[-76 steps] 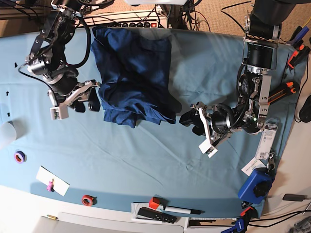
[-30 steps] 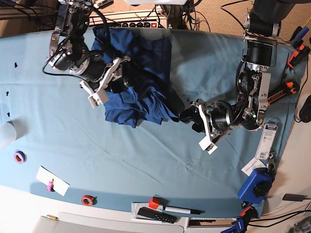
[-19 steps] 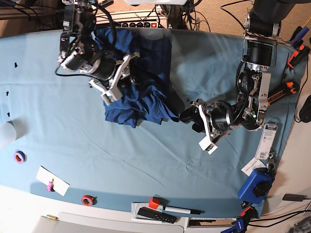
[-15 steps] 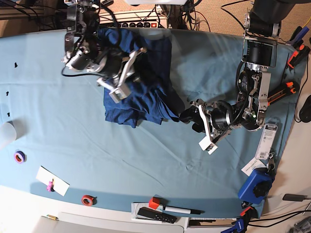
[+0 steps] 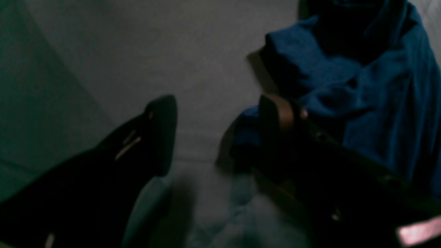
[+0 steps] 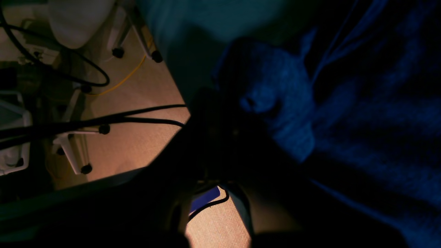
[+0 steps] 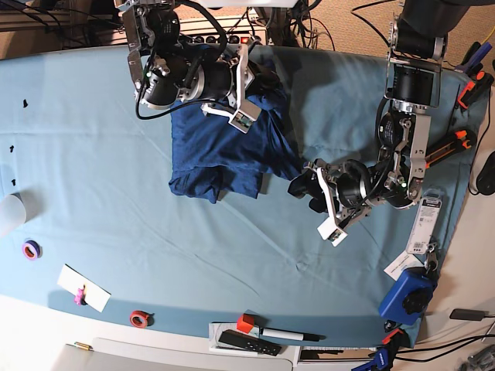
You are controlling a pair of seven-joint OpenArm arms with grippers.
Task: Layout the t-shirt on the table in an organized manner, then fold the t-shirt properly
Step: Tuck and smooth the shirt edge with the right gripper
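The dark navy-blue heathered cotton t-shirt (image 7: 220, 147) lies bunched and wrinkled on the far middle part of the wide tabletop (image 7: 93, 154), which is covered with a smooth light teal-blue cloth. Its upper part reaches to the far edge of the tabletop, and its lower folds end in an uneven hem that faces the near side.

The right end effector (image 7: 255, 73) is over the upper right corner of the t-shirt, close to the far edge. In the right wrist view the right end effector (image 6: 237, 103) is very dark, but its fingers are closed together and a fold of the blue fabric is pinched at the tips. The fabric rises there in a small peak (the floor with black cables shows just beyond the edge of the tabletop in the same view).

The left end effector (image 7: 305, 189) is low over the tabletop, just beside the lower right corner of the t-shirt. In the left wrist view the left end effector (image 5: 213, 131) has its two dark fingers wide apart with mostly bare cloth between them. The corner of the t-shirt (image 5: 361, 96) passes beneath one finger (image 5: 275, 120) and shows on its inner side, and nothing is held between the fingers.
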